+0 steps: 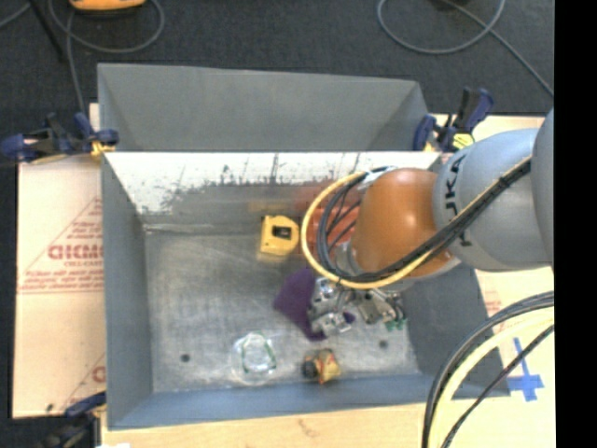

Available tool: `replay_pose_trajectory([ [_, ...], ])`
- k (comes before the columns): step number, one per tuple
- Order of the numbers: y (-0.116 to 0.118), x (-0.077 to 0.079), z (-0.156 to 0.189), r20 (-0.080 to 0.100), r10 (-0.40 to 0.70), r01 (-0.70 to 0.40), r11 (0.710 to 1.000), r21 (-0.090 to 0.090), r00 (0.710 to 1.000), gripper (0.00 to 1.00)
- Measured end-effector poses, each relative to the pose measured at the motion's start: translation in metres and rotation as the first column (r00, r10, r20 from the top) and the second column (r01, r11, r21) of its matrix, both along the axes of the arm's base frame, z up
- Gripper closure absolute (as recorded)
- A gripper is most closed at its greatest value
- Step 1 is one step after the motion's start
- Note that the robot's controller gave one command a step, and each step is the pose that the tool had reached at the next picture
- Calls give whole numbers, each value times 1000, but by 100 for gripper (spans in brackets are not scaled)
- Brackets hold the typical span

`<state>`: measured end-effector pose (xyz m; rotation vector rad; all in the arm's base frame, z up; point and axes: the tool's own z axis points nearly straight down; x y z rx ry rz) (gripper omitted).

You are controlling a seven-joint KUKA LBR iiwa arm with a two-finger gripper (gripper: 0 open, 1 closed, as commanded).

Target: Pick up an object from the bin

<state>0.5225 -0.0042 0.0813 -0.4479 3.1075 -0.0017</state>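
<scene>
A robotics lab: an industrial arm reaches into a grey metal bin set on tan cardboard, with loose cables trailing around.

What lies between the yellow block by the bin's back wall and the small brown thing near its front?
A purple piece lies between them in the camera view, with the gripper over its right edge.
</scene>
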Motion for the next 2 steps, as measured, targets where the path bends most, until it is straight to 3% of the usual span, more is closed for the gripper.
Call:
replay_pose_trajectory([
  [1, 0, 0, 0, 0, -1, 1, 1000, 0, 1000, 100],
  [2, 4, 13, 82, -1, 269, -269, 963, 0, 963, 0],
])
